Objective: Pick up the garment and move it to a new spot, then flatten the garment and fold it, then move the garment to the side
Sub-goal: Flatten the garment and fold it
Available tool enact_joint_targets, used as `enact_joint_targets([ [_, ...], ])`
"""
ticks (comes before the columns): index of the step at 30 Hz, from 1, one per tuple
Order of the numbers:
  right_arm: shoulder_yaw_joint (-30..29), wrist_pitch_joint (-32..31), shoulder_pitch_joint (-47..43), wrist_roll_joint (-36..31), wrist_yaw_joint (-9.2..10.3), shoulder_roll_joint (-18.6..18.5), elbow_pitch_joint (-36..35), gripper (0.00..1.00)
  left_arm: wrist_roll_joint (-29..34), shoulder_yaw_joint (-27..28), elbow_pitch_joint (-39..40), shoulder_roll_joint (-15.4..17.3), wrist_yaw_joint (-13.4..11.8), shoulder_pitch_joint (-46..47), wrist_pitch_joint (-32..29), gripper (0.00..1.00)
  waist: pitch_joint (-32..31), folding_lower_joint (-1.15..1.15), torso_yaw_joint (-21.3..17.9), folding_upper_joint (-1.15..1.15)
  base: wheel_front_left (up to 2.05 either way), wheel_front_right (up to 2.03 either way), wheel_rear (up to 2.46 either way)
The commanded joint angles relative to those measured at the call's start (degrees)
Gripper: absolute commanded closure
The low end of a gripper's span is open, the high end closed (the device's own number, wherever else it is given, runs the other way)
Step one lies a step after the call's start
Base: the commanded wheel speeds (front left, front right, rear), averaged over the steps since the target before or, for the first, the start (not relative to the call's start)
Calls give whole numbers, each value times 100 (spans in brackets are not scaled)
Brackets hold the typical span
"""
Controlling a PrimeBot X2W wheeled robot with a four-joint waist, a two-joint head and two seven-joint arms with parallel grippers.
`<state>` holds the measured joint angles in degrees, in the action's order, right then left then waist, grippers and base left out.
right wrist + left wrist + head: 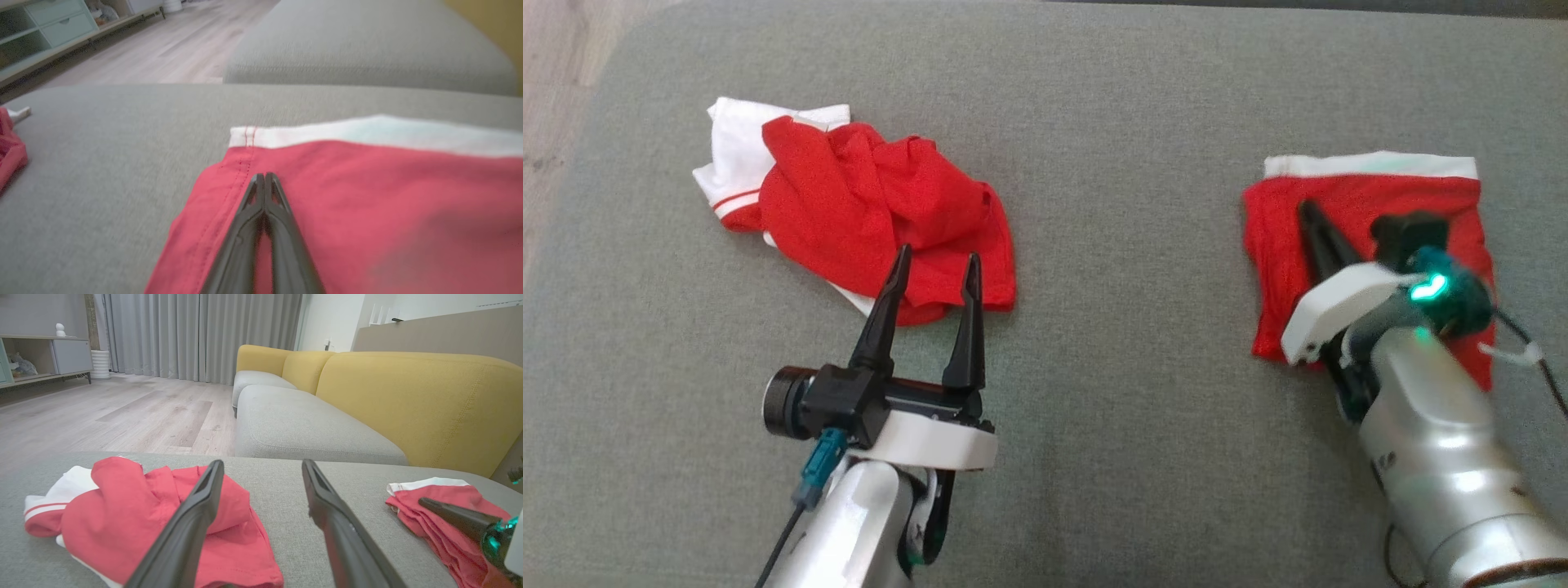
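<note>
A crumpled red and white garment lies at the left of the grey cushion. My left gripper stands open with its fingertips over that garment's near edge and nothing between them. In the left wrist view the same garment lies below and left of the open left gripper. A folded red garment with a white band lies flat at the right. My right gripper is shut, its tips over the folded cloth's left part. The right wrist view shows the right gripper closed above the red fabric.
A sofa with a yellow back and grey seat stands beyond the cushion's far edge. Wooden floor lies past the cushion's left side, with a low cabinet and curtains further off. Bare grey fabric separates the two garments.
</note>
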<state>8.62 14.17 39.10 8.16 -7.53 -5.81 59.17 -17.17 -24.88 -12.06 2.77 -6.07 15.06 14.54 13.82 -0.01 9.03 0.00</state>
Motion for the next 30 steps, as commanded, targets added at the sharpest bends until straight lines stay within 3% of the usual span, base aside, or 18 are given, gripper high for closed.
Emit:
enact_joint_targets([
  [1,270,-20,-73,97,4,119,96,100,-65,168,153,11,-26,64,46,0,-46,1,-7,0,0,0,0],
  [6,538,22,-60,387,4,130,287,100,-43,186,64,11,-15,20,46,0,-197,1,-92,0,0,0,0],
  [9,490,74,-130,626,4,40,17,100,20,275,-60,11,15,-51,46,0,-420,1,-232,0,0,0,0],
  [21,-519,82,-1532,462,4,-95,-2364,100,-39,540,-419,10,44,-384,46,0,-1118,1,-728,0,0,0,0],
  [22,-620,82,-1689,404,4,-68,-2556,84,-47,566,-432,10,47,-418,46,0,-1163,1,-773,0,0,0,0],
  [23,-683,82,-1848,298,4,-52,-2731,28,-57,590,-442,10,51,-453,46,0,-1205,1,-815,0,0,0,0],
  [24,-748,82,-2008,214,4,-22,-2885,0,-63,608,-454,10,58,-493,46,0,-1250,1,-858,0,0,0,0],
  [30,-1018,82,-2896,2,4,186,-3509,0,-47,721,-497,10,102,-685,46,0,-1422,1,-1029,0,0,0,0],
])
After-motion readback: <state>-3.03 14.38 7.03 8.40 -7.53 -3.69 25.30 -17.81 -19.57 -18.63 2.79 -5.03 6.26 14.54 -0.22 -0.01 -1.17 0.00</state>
